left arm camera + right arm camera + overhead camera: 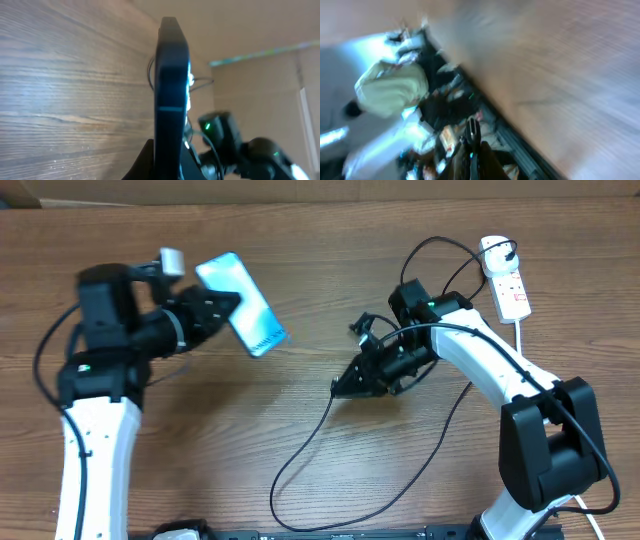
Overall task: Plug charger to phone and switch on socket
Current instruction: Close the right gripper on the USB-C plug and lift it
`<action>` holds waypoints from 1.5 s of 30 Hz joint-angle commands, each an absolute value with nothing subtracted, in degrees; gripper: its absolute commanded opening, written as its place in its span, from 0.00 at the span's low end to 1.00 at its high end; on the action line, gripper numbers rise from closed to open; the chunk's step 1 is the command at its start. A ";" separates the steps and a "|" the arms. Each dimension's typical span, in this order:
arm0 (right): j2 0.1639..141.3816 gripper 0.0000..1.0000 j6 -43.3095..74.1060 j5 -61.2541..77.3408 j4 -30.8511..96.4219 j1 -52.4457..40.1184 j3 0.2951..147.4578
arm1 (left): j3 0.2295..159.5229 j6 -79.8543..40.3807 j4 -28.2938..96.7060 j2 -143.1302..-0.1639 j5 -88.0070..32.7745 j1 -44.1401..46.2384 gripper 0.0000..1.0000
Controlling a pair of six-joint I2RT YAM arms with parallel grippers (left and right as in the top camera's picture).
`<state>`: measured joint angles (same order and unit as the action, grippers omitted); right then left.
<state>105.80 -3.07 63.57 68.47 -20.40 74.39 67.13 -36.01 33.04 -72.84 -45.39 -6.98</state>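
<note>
Overhead, a slim rectangular smartphone with a light-blue screen (pixel 250 315) is seen grasped along 1 edge by the left claw (pixel 225 305) and held tilted over the brown wooden counter (pixel 300 240). The right claw (pixel 340 388) is clenched on the free end of a long thin black charger cable (pixel 298 450), which is looped across the counter. A narrow white power strip with red markings (pixel 508 278) is laid near the far right edge, well apart from the smartphone. The right wrist view is blurred.
</note>
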 commanded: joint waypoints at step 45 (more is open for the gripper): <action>105.84 0.04 54.81 -6.79 36.73 -34.48 73.30 | 67.66 -35.55 37.63 -72.66 -40.32 -12.36 0.04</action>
